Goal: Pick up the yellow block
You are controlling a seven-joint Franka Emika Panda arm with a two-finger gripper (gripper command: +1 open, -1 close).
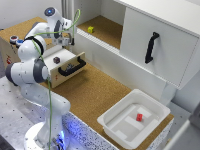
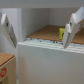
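A white Franka arm (image 1: pixel 35 70) stands at the exterior view's left on a perforated metal base, its gripper (image 1: pixel 69 39) held out past a cork-topped wooden drawer box (image 1: pixel 67 67) that has a black handle. The yellow block (image 1: pixel 90 29) sits alone on the cork floor of a recessed white shelf (image 1: pixel 107 30), well apart from the gripper and farther back in the scene. A dark maroon block (image 1: pixel 56 59) rests inside the open drawer of the box, near the arm. A white plastic tray (image 1: pixel 117 125) stands on the cork tabletop toward the exterior view's right, with a small red block (image 1: pixel 139 117) lying inside it. A white cabinet door (image 1: pixel 160 47) with a black handle (image 1: pixel 151 47) closes the space beside the recess.

In the wrist view the gripper (image 2: pixel 37 30) is spread wide, with nothing between its fingers (image 2: pixel 8 30). The yellow block (image 2: pixel 62 33) appears beyond the shelf's white front edge (image 2: pixel 47 45), partly hidden behind one finger and not touched by it. No readable writing can be made out in either view.
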